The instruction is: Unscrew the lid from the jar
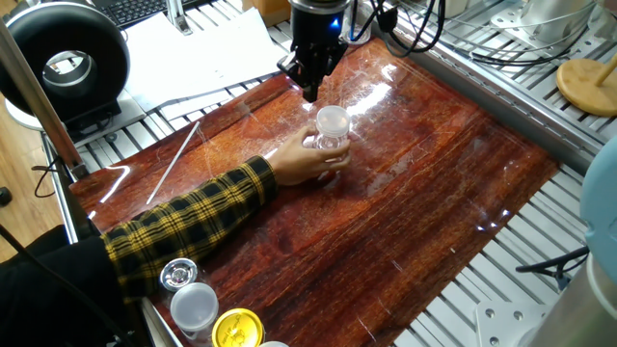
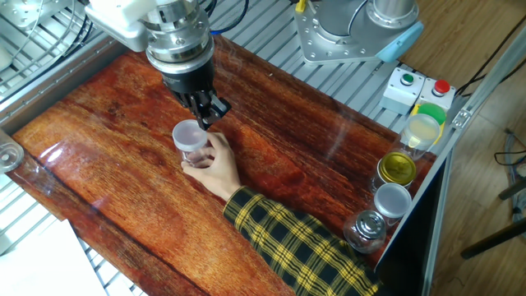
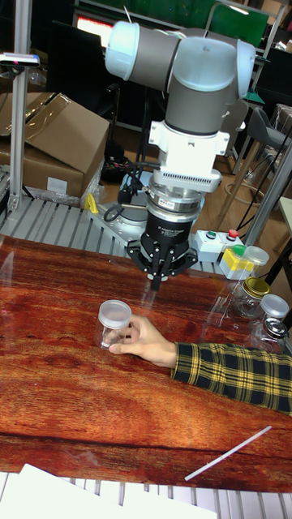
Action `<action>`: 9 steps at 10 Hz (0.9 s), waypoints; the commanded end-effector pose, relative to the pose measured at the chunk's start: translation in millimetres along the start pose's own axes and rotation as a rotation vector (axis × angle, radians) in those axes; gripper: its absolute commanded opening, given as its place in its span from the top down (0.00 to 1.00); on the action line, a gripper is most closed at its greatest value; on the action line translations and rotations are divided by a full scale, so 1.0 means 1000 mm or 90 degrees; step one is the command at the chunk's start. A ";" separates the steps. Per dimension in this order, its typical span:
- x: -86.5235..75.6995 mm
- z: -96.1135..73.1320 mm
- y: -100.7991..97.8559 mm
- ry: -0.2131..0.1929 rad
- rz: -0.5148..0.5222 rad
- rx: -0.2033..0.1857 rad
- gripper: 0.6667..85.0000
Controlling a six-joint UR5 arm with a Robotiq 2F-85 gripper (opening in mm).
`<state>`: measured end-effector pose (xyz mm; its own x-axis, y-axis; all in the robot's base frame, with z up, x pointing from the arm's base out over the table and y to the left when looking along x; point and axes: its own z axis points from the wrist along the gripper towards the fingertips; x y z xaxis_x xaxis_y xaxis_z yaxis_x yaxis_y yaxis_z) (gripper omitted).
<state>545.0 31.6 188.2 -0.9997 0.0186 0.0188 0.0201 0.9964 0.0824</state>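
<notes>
Capping the clear jar [image 1: 332, 141], the translucent lid [image 1: 333, 120] sits below the clenched, empty end effector [image 1: 309, 90].

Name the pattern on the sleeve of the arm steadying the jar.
Yellow-and-black plaid sleeve, clearest in the other fixed view.

No text, label or number is legible on the jar.
</notes>
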 end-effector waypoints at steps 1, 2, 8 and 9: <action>0.000 0.004 -0.003 -0.006 -0.001 0.003 1.00; 0.000 0.007 -0.005 -0.006 0.007 0.004 1.00; 0.002 0.005 -0.006 0.003 0.002 0.009 1.00; 0.002 0.005 -0.008 0.003 -0.001 0.014 1.00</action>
<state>542.4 24.2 180.5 -0.9994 0.0258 0.0215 0.0271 0.9977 0.0614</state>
